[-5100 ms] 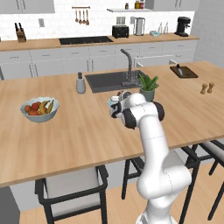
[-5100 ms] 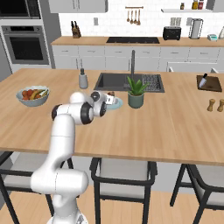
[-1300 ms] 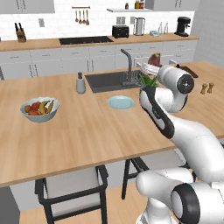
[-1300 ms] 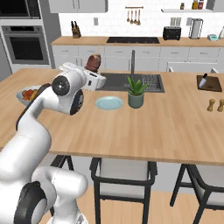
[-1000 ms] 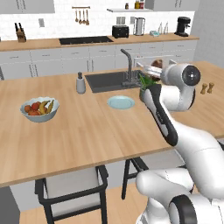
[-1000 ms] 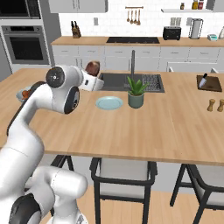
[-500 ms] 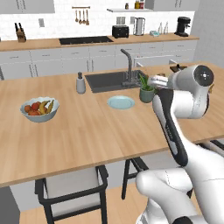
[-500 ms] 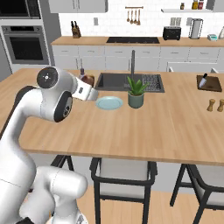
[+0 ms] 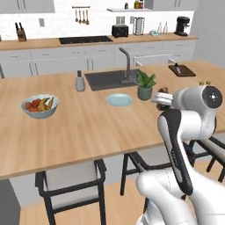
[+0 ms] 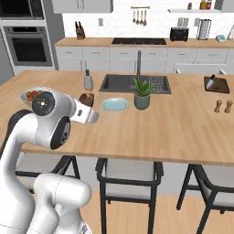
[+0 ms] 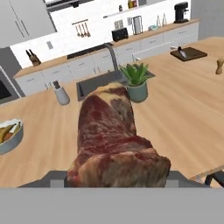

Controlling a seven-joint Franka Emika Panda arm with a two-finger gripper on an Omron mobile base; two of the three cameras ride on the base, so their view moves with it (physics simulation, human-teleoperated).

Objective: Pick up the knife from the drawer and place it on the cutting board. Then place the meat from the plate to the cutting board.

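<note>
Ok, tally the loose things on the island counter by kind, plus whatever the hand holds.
fruit bowl: 1
grey bottle: 1
pale blue plate: 1
potted plant: 1
cutting board: 1
knife: 1
wooden shakers: 2
meat, held: 1
Total: 9

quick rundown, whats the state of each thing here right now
meat: held up off the counter in the gripper
plate: bare, on the counter by the sink
knife: lying on the cutting board
fruit bowl: holding fruit
plant pot: upright beside the plate
</note>
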